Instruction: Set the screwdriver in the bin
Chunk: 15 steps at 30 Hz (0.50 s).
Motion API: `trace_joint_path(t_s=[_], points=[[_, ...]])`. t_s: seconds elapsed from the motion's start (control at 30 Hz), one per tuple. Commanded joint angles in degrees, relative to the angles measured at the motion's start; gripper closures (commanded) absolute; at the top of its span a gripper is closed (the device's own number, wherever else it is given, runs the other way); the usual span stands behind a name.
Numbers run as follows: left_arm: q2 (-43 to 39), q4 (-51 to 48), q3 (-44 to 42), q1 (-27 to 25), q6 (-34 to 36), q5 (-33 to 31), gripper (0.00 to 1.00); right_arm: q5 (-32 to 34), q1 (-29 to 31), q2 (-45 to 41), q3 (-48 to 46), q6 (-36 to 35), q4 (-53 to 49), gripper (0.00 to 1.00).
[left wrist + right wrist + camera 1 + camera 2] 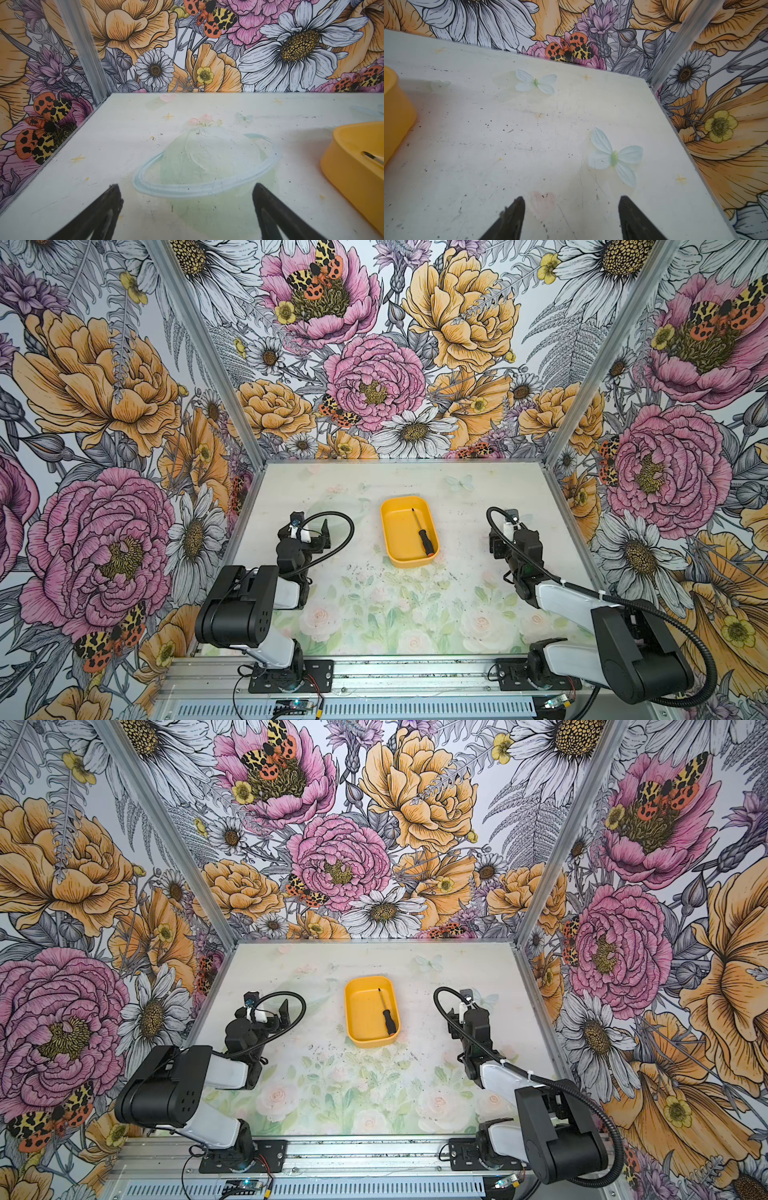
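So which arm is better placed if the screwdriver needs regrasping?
Right, probably: the screwdriver lies inside the bin along its right wall, nearer the right claw. Both claws are open and empty; the left claw is across the bin.

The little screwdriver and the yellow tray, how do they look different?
The small black-handled screwdriver is thin and stick-shaped; the shallow yellow-orange plastic bin is a wide rounded rectangle. The screwdriver is dark, the bin bright. The screwdriver is shorter than the bin and lies flat inside it, by the side nearer the right arm; the bin sits on the table. Neither is being held.
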Motion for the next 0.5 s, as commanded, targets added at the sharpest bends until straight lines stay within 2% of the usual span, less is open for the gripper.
trace_joint_path(t_s=[0.0, 0.1, 0.2, 0.37, 0.47], points=[[-0.3, -0.8, 2.0, 0.2, 0.2, -0.7, 0.01, -0.2, -1.5, 2.3, 0.7, 0.4, 8.8, 0.28], [-0.4, -4.4, 3.8, 0.5, -0.9, -2.6, 0.01, -1.1, -3.4, 5.6, 1.8, 1.2, 11.8, 0.28], [-0.5, -9.7, 6.5, 2.2, -2.1, -0.1, 0.01, -0.6, -5.0, 10.4, 1.1, 2.5, 18.1, 0.28], [-0.3, -9.2, 6.4, 3.5, -3.3, 1.6, 0.01, -2.8, -7.4, 13.9, 1.0, 4.8, 21.3, 0.28], [-0.3, -9.2, 6.4, 3.6, -3.2, 1.7, 0.01, -5.0, -8.5, 14.3, 2.2, 5.3, 19.6, 0.28]])
